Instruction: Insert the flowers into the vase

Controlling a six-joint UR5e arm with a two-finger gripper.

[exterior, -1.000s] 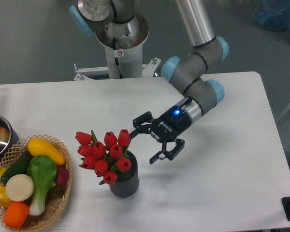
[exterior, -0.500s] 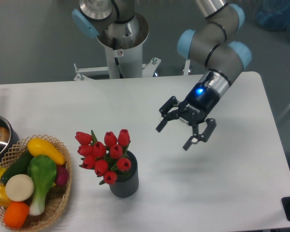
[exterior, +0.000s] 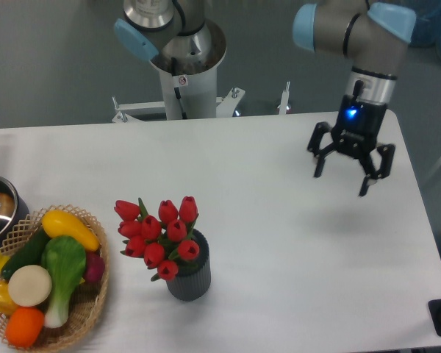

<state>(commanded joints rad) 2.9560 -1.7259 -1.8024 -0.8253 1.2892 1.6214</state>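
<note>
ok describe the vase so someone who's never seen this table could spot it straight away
Start at the wicker basket of vegetables at the table's front left corner, then look just to its right. The vase is the small dark grey ribbed cylinder standing there, and it alone holds a bunch of red flowers.

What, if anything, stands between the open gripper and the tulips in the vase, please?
Nothing visible does. Only bare white table lies between the gripper, open and empty near the right edge, and the red tulips already standing in the dark ribbed vase. The wicker basket sits farther left.
</note>
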